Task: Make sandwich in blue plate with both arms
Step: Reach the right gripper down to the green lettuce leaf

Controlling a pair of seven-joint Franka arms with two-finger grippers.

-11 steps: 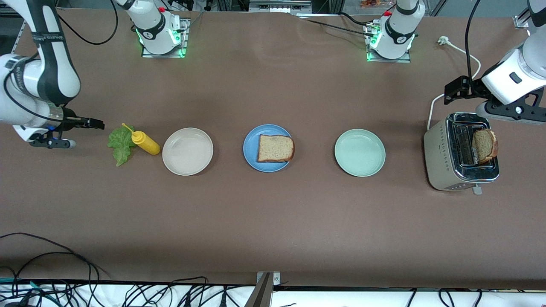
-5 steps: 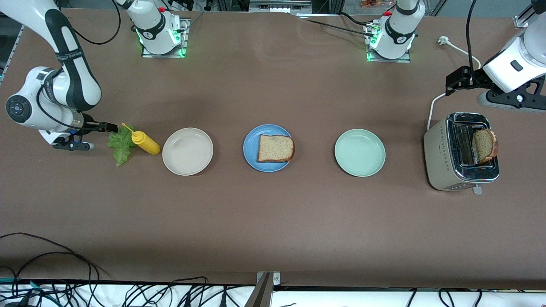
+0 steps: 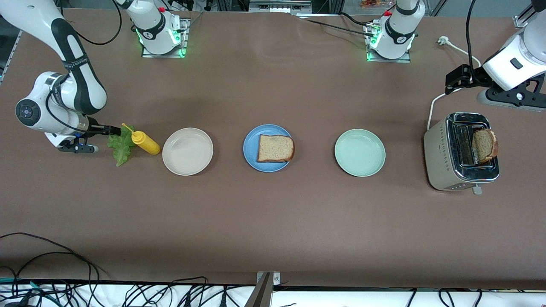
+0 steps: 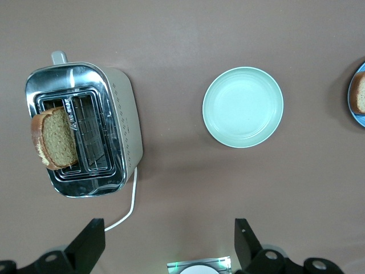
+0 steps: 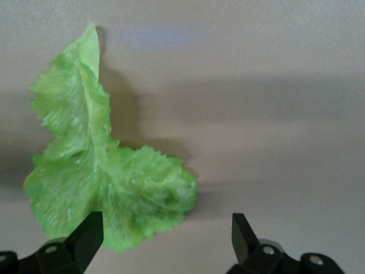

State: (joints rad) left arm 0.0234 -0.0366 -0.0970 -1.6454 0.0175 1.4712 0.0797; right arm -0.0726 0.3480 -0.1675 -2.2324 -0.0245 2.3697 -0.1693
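- My right pincer [image 3: 111, 130] sits low at the lettuce leaf [image 3: 121, 145], fingers spread and empty; in its wrist view the leaf [image 5: 97, 171] lies flat just ahead of the fingertips, one finger over its ruffled edge.
- My left pincer [image 3: 458, 83] hangs open and empty over the desk [image 3: 273, 221], above the toaster [image 3: 460, 151], where a second slice of toast [image 3: 485, 146] stands up out of a slot (this arm waits).
- Landmark, the blue plate [image 3: 251, 147]: it carries one slice of toast [image 3: 275, 148]; the beige-white plate [image 3: 187, 151] is beside it toward the right arm's end, then the mustard bottle [image 3: 146, 143] touching the leaf; the pale green plate [image 3: 359, 152] is beside it toward the left arm's end.
- I judge the leaf light, limp and easily torn; I'd pinch the thicker rib, away from the bottle.
- Room is tight at the bottle, open nearer the front camera.
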